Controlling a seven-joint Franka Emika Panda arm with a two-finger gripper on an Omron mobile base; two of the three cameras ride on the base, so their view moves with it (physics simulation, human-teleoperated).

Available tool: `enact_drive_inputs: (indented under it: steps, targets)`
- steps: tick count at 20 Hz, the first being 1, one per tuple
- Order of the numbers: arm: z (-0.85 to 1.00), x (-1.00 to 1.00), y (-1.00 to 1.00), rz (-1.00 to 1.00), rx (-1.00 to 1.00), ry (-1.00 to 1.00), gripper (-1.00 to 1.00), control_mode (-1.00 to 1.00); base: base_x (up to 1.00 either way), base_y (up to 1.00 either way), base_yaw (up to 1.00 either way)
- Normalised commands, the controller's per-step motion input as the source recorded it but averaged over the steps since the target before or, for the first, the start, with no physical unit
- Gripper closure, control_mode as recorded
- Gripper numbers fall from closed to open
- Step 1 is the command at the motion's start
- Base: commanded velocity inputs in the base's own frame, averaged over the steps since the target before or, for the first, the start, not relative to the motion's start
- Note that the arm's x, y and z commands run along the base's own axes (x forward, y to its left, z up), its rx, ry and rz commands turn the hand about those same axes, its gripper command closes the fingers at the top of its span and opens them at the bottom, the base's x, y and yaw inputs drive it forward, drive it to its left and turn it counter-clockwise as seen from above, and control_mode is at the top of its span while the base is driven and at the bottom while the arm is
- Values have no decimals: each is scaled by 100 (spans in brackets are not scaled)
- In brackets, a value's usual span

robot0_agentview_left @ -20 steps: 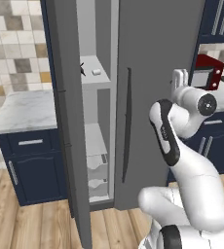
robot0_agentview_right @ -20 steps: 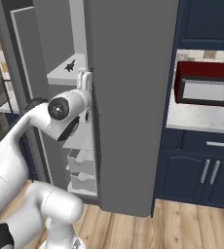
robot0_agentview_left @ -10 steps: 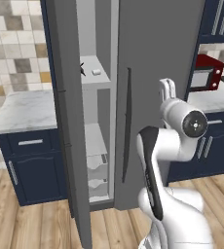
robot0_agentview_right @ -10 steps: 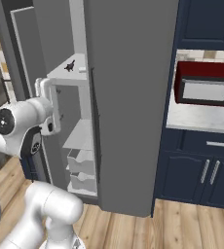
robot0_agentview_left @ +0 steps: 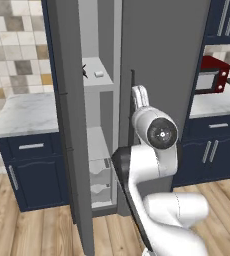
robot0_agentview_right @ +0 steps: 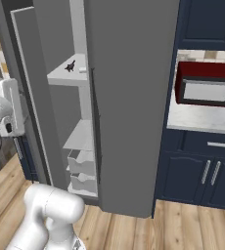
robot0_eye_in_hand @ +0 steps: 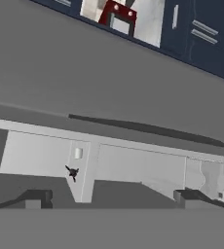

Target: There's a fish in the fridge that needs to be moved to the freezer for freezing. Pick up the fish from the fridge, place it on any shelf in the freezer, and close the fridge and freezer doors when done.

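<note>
Claw (robot0_eye_in_hand: 109, 198) spread wide, grasping nothing, both dark fingertips (robot0_eye_in_hand: 36, 198) apart at the bottom of the hand view and aimed at the open narrow section. Between them, past the tips, a small dark fish (robot0_eye_in_hand: 72, 172) on a white shelf (robot0_eye_in_hand: 84, 170), with a small pale block (robot0_eye_in_hand: 78, 153) just beside it. Above the shelf, the long closed grey door (robot0_eye_in_hand: 84, 73) with its dark bar handle (robot0_eye_in_hand: 148, 129); beyond that, a red microwave (robot0_eye_in_hand: 116, 17).

From the left base view: arm (robot0_agentview_left: 154, 150) raised in front of the closed wide door (robot0_agentview_left: 162, 60). Left of that door, the narrow section (robot0_agentview_left: 99, 125) open, its door (robot0_agentview_left: 72, 125) swung out. Fish (robot0_agentview_left: 84, 71) and block (robot0_agentview_left: 99, 74) on the upper shelf, drawers (robot0_agentview_left: 101, 180) low down. Microwave (robot0_agentview_left: 212, 75) right of the wide door, on the table (robot0_agentview_left: 217, 102).

From the right base view: claw (robot0_agentview_right: 9, 105) left of the swung-out door (robot0_agentview_right: 33, 73), well apart from the fish (robot0_agentview_right: 71, 66) on the upper shelf.
</note>
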Motion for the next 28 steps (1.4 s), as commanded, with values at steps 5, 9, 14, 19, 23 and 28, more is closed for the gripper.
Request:
enact_drive_inputs:
  steps: [5,9,14,19,23,28]
  targets:
    - [-12,-5,83,0,0,0,-100,-100,0,0,0]
    - [-16,0,77,0,-6,0,-100,-100,0,0,0]
    - [-35,1,61,-4,-12,0,-100,-100,0,0,0]
    - [-47,6,36,-8,-10,0,-100,-100,0,0,0]
    - [-42,37,23,-8,-11,0,-100,-100,0,0,0]
    - [-29,33,38,-10,-13,0,-100,-100,0,0,0]
